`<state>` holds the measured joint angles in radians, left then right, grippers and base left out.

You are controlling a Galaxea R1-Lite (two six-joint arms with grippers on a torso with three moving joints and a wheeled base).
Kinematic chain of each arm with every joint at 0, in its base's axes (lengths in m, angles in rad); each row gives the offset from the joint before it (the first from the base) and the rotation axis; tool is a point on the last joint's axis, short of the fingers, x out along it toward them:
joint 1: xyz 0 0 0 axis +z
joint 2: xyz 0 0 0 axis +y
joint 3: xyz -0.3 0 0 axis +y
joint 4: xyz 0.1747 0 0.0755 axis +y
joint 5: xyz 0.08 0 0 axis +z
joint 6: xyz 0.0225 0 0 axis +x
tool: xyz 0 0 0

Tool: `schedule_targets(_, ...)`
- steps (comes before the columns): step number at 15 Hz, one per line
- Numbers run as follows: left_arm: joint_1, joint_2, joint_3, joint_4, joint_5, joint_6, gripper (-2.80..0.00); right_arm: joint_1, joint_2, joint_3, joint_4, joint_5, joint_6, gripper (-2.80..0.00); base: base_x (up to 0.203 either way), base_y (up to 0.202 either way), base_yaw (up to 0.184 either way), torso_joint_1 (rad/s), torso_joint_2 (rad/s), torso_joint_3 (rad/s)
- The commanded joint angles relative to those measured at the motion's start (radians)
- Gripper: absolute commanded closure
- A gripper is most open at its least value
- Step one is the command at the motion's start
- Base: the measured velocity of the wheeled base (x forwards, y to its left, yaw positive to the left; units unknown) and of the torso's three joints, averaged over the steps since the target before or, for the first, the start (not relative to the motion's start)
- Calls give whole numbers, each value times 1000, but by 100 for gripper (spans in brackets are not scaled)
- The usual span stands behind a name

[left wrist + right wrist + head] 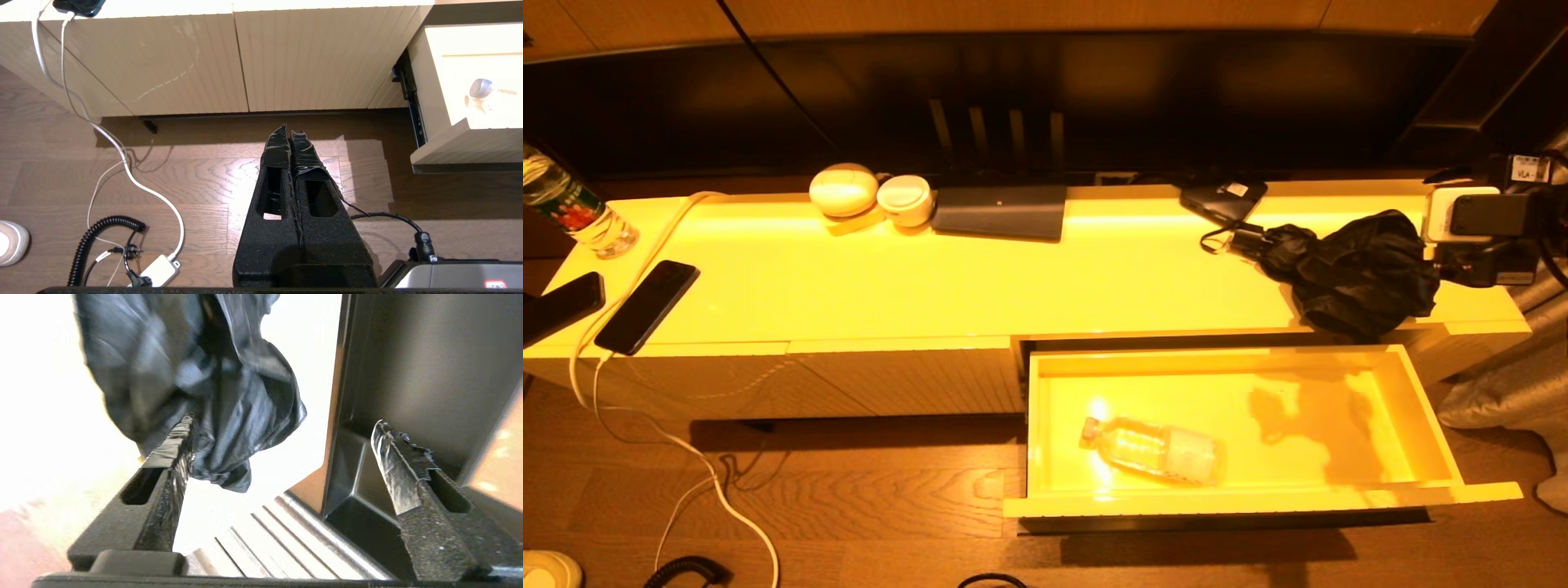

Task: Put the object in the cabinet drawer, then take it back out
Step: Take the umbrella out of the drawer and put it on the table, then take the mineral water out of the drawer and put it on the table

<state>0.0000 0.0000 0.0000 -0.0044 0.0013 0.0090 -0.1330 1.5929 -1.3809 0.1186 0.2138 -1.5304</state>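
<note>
The cabinet drawer (pixel 1258 500) stands pulled out at the right, and its side shows in the left wrist view (pixel 449 143). A clear water bottle (pixel 1156 449) lies on its side on the glossy drawer floor. A black folded umbrella (pixel 1347 269) rests on the cabinet top above the drawer. My right gripper (pixel 1433 255) is at the umbrella's right end, open. In the right wrist view the umbrella's fabric (pixel 184 375) hangs against one finger (pixel 175 457) of the right gripper (pixel 282 420), not clamped. My left gripper (pixel 288 128) is shut and empty above the wooden floor in front of the cabinet.
On the cabinet top's left lie two dark phones (pixel 645 306) (pixel 560 306) and a standing bottle (pixel 572 208). Two white round items (pixel 843 189), a dark flat pad (pixel 1001 212) and a black device (pixel 1223 200) line the back. A white cable (pixel 686 457) trails onto the floor.
</note>
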Motion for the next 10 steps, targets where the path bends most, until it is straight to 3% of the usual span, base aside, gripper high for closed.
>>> schedule_targets(1, 0, 0, 3, 0, 0, 0, 0, 68, -118, 52, 47, -1, 6, -280, 0, 0, 0, 0, 0, 0)
schedule_targets(4, 0, 0, 2, 0, 0, 0, 0, 169, -146, 156, 166, -4, 104, -280, 0, 0, 0, 0, 0, 0)
schedule_targets(7, 0, 0, 2, 0, 0, 0, 0, 249, -99, 279, 170, -8, 119, -280, 0, 0, 0, 0, 0, 0)
schedule_targets(10, 0, 0, 2, 0, 0, 0, 0, 268, 15, 303, 171, -10, 128, -280, 0, 0, 0, 0, 0, 0)
